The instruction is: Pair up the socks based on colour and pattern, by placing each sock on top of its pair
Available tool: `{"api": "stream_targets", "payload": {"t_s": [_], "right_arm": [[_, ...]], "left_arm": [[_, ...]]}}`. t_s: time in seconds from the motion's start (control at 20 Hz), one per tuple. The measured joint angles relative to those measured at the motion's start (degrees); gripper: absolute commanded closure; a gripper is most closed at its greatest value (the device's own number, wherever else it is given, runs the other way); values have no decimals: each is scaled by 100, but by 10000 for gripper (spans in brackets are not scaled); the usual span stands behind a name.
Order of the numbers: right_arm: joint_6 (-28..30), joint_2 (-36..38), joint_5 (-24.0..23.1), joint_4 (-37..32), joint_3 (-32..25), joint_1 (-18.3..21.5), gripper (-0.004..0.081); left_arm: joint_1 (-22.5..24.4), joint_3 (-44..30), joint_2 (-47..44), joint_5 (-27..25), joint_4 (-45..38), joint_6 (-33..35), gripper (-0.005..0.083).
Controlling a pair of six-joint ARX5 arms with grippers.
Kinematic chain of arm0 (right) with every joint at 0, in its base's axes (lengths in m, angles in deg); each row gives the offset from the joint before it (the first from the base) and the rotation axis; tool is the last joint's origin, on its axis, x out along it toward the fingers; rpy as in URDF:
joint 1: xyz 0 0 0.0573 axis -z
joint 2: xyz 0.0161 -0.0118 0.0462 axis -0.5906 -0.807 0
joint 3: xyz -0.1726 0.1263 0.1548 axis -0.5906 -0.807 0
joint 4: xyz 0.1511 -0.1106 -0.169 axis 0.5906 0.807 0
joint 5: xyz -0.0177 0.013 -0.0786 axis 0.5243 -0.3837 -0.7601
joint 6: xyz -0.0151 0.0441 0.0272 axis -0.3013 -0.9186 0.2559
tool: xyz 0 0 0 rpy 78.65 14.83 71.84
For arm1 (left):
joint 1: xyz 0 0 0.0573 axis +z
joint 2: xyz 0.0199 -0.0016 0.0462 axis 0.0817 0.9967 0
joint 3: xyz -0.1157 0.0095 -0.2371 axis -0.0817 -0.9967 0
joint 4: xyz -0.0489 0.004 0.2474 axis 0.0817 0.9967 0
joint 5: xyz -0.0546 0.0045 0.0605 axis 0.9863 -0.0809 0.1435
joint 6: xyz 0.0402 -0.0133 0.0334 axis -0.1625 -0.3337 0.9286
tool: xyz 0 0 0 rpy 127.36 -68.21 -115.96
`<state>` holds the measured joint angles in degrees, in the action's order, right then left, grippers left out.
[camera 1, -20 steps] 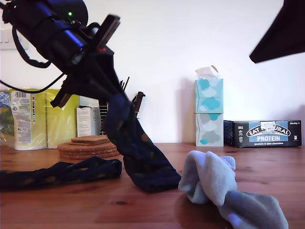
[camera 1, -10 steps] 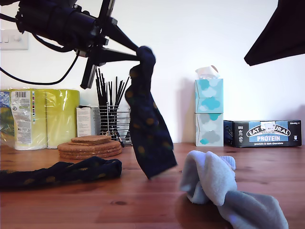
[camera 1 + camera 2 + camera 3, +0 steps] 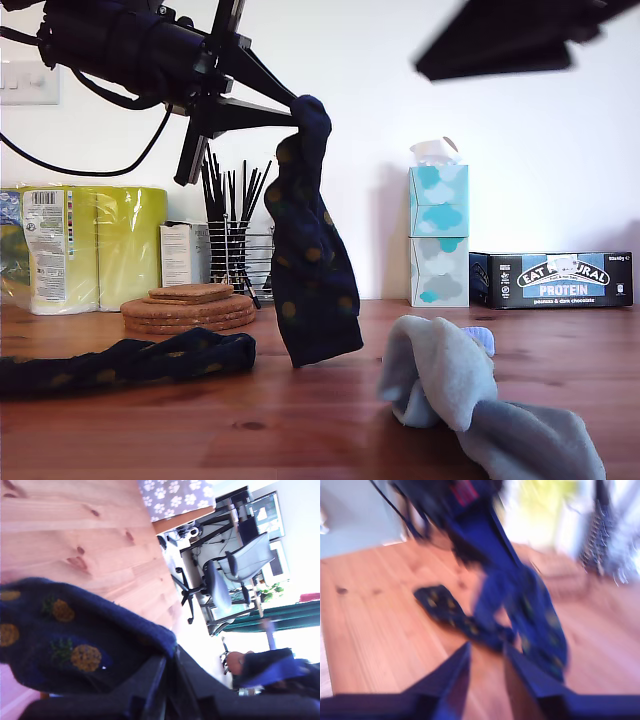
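Note:
My first gripper [image 3: 297, 111] is shut on the cuff end of a navy sock with yellow dots [image 3: 310, 262], which hangs free just above the wooden table [image 3: 300, 430]. The first wrist view shows the same sock [image 3: 75, 640] bunched at the shut gripper [image 3: 167, 680]. Another navy dotted sock [image 3: 130, 360] lies flat towards the exterior view's left. Light blue socks [image 3: 470, 400] lie in a crumpled heap at the exterior view's lower right. My second gripper [image 3: 487, 665] is open and holds nothing, high above the lying navy sock [image 3: 445, 607]; its arm [image 3: 510, 35] is blurred.
Along the back wall stand yellow-wrapped rolls [image 3: 95, 245], a stack of cork mats [image 3: 188, 306], a wire holder of black sticks [image 3: 235, 250], two stacked tissue boxes [image 3: 438, 235] and a protein bar box [image 3: 555, 279].
The first gripper has lifted the navy sock from draping onto the table to hanging clear of it. The second arm has swung towards the exterior view's left.

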<state>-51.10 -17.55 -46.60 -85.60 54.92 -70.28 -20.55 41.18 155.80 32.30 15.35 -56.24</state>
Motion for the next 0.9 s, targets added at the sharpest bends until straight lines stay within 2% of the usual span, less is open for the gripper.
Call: {"api": "stream_targets", "payload": {"t_s": [0.15, 0.25, 0.35, 0.6, 0.9], "right_arm": [[131, -761, -348, -188, 595, -376, 434], [138, -1200, -634, -22, 1095, -544, 433], [144, -1521, -734, 247, 1473, -551, 424], [-173, -1729, -772, 876, 1593, -555, 417], [-286, -1799, -772, 931, 1652, -577, 441]], "left_arm": [[-68, 0, 0, -129, 129, 90, 797], [-103, 0, 0, -138, 151, 114, 797], [-103, 0, 0, -138, 157, 125, 797], [-103, 0, 0, -140, 190, 256, 797], [-103, 0, 0, 142, 232, 404, 797]]}}
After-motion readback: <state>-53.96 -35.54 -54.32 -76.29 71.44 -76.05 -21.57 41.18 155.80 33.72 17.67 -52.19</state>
